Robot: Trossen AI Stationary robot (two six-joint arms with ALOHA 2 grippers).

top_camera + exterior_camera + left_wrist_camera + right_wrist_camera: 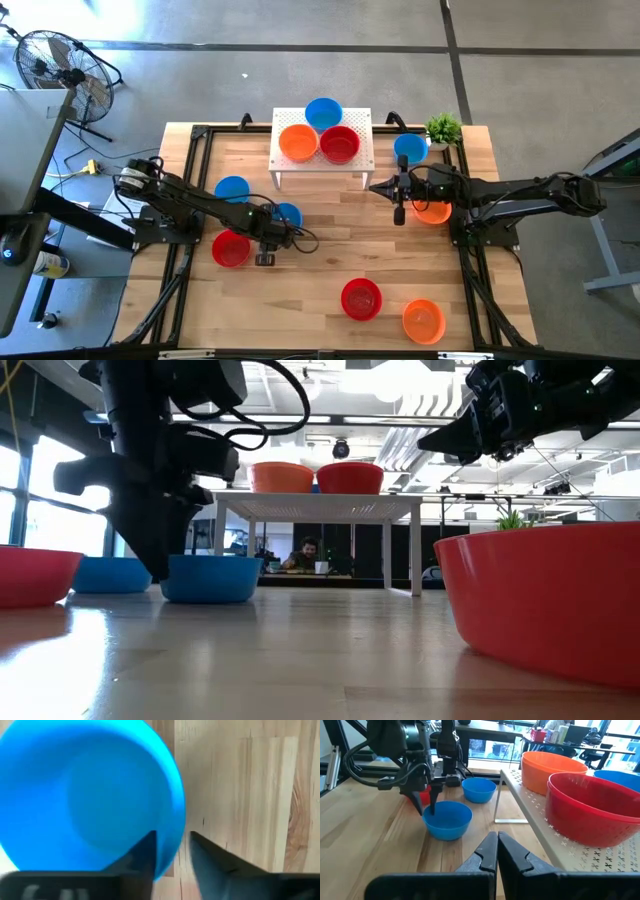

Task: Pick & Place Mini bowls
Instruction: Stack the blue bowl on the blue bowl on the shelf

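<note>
Mini bowls: three sit on white stand [322,160]; seven remain below it. Left gripper [172,851] straddles blue bowl's [90,795] rim, not clamped; right gripper [497,854] shut, empty.

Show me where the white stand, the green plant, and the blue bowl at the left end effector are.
white stand [355,162]: high view, bare perforated top near its right edge.
green plant [443,128]: high view, middle of the leaves.
blue bowl [447,818]: right wrist view, inside of the bowl.

White perforated stand [322,160] beside small green plant [443,128] on table [330,240].
</note>
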